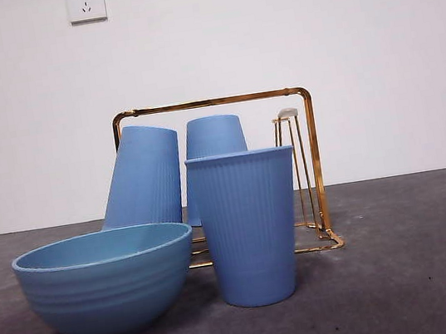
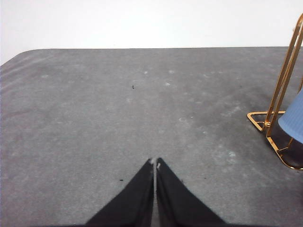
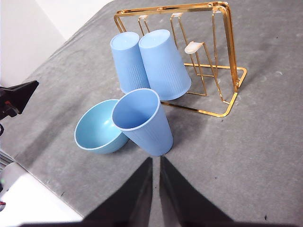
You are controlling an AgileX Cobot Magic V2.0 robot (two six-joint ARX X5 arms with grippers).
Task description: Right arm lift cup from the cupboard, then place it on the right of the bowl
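Nearest the front camera sits the bowl [image 1: 106, 281], wide and blue on the grey table [image 1: 423, 271], and right beside it on its right stands the cup [image 1: 249, 226], upright, mouth up, their sides close or just touching. From the right wrist view, the right gripper [image 3: 156, 161] hangs above and well short of that cup, jaws pressed together and gripping nothing. So the placing looks done: cup off the rack, standing free, right of the bowl. The job now, I'd say, is only to stay back and keep those tips clear of the rim, because a tall tumbler like this would tip with one nudge, and the bowl is close enough to get knocked too. Behind, two more cups [image 1: 145, 179] sit upside down on the gold rack [image 1: 315, 162], one leaning, with an empty peg showing. Off to the side, the left gripper [image 2: 155, 163] waits over bare table, jaws together, empty.
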